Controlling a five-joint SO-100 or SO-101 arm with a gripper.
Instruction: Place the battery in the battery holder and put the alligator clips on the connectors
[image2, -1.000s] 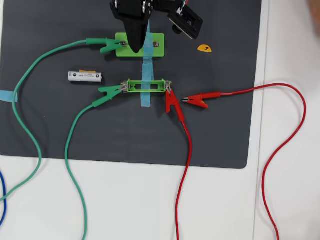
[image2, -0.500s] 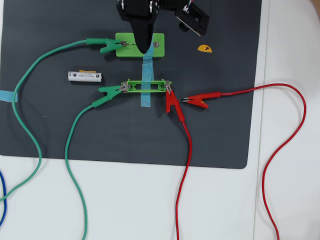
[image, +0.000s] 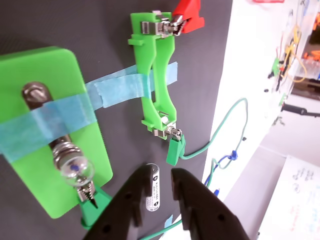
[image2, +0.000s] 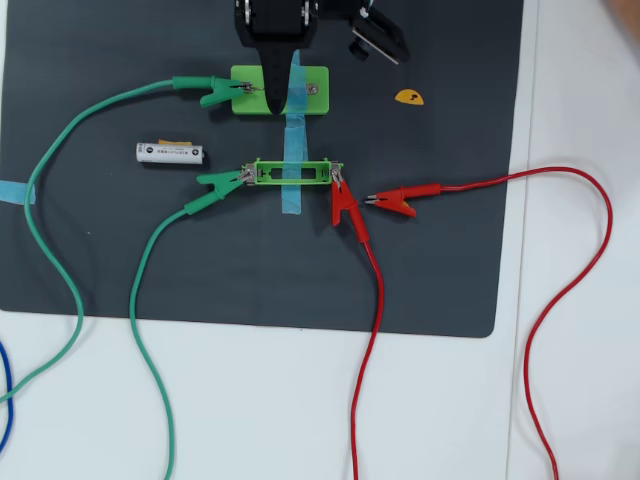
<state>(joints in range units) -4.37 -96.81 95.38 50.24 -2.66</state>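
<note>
Battery (image2: 170, 153) is lying loose on the mat, left of the empty holder (image2: 293, 174). Gripper (image: 161, 176) is seen apart, empty, above it. If closed off-centre, the battery could be rolled away.

A dark mat (image2: 440, 280) covers the white table (image2: 580, 400).

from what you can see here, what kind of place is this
Probably a hobby electronics or classroom workbench. A dark mat on a white table holds a simple circuit kit: a green block with a small bulb, a battery, and clip leads. More wires hang at the wrist view's right edge.
</note>
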